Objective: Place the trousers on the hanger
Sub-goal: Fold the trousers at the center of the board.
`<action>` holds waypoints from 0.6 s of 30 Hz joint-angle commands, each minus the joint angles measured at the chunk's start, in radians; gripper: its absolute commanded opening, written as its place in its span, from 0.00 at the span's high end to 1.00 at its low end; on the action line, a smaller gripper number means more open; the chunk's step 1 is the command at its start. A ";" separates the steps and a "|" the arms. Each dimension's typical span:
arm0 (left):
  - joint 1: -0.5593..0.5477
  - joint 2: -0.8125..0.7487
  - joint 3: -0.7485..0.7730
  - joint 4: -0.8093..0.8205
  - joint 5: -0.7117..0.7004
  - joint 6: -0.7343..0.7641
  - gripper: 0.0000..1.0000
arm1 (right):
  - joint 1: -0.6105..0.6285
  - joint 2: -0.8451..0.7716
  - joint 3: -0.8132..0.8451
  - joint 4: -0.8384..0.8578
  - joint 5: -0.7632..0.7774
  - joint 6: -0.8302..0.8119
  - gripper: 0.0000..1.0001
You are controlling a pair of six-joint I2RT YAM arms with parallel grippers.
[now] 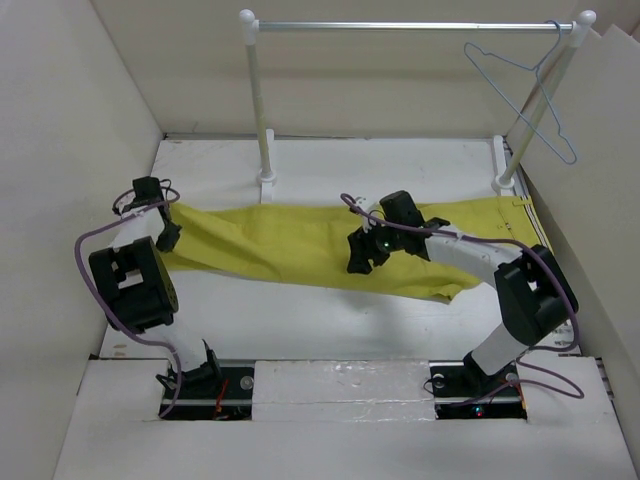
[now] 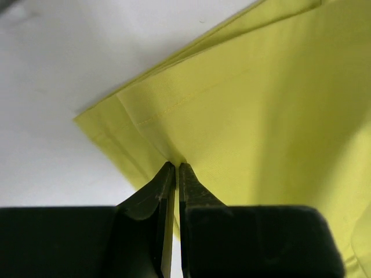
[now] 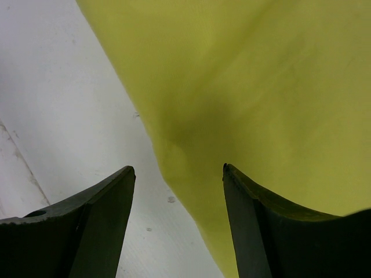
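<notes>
The mustard-yellow trousers (image 1: 300, 245) lie stretched left to right across the white table. My left gripper (image 1: 170, 236) is shut on their left end; in the left wrist view the closed jaws (image 2: 176, 168) pinch the hem corner of the trousers (image 2: 261, 104). My right gripper (image 1: 362, 257) is open above the near edge of the trousers' middle; in the right wrist view its fingers (image 3: 178, 171) straddle the fabric edge (image 3: 243, 98) without touching it. The pale blue wire hanger (image 1: 535, 95) hangs on the rail at the back right.
A rail (image 1: 410, 25) on two white posts (image 1: 258, 110) stands at the back of the table (image 1: 330, 320). Beige walls close in on the left, back and right. The arm bases sit at the near edge.
</notes>
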 commanded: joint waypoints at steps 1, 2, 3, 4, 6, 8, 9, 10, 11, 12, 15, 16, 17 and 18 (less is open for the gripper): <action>0.004 -0.157 0.031 -0.076 -0.145 0.001 1.00 | -0.037 0.020 0.002 0.041 -0.035 -0.028 0.32; 0.004 -0.173 0.022 -0.079 -0.169 0.002 1.00 | -0.037 0.028 0.002 0.044 -0.041 -0.031 0.32; 0.004 -0.190 0.002 -0.088 -0.199 0.002 1.00 | -0.046 0.029 0.002 0.046 -0.052 -0.031 0.32; 0.017 -0.194 -0.008 -0.096 -0.206 -0.001 1.00 | -0.046 0.032 0.005 0.045 -0.055 -0.036 0.32; 0.018 -0.198 -0.035 -0.121 -0.245 -0.013 1.00 | -0.055 0.035 0.016 0.034 -0.056 -0.048 0.32; 0.018 -0.197 -0.060 -0.112 -0.262 -0.013 1.00 | -0.055 0.040 0.025 0.029 -0.061 -0.057 0.32; 0.018 -0.188 -0.084 -0.099 -0.280 -0.008 1.00 | -0.055 0.043 0.028 0.028 -0.065 -0.060 0.32; 0.018 -0.175 -0.094 -0.096 -0.294 -0.011 1.00 | -0.064 0.045 0.031 0.023 -0.067 -0.062 0.32; 0.018 -0.160 -0.100 -0.101 -0.309 -0.022 1.00 | -0.064 0.046 0.035 0.017 -0.070 -0.069 0.32; 0.018 -0.123 -0.104 -0.121 -0.340 -0.034 1.00 | -0.064 0.040 0.042 0.003 -0.072 -0.073 0.32; 0.018 -0.068 -0.106 -0.162 -0.416 -0.094 1.00 | -0.087 0.017 0.047 -0.030 -0.061 -0.088 0.31; 0.031 -0.062 -0.103 -0.170 -0.426 -0.105 1.00 | -0.101 0.000 0.050 -0.043 -0.055 -0.091 0.31; 0.042 -0.057 -0.097 -0.173 -0.424 -0.107 1.00 | -0.101 -0.009 0.053 -0.055 -0.050 -0.100 0.31; 0.051 -0.062 -0.086 -0.167 -0.400 -0.099 0.95 | -0.116 -0.018 0.053 -0.078 -0.046 -0.105 0.30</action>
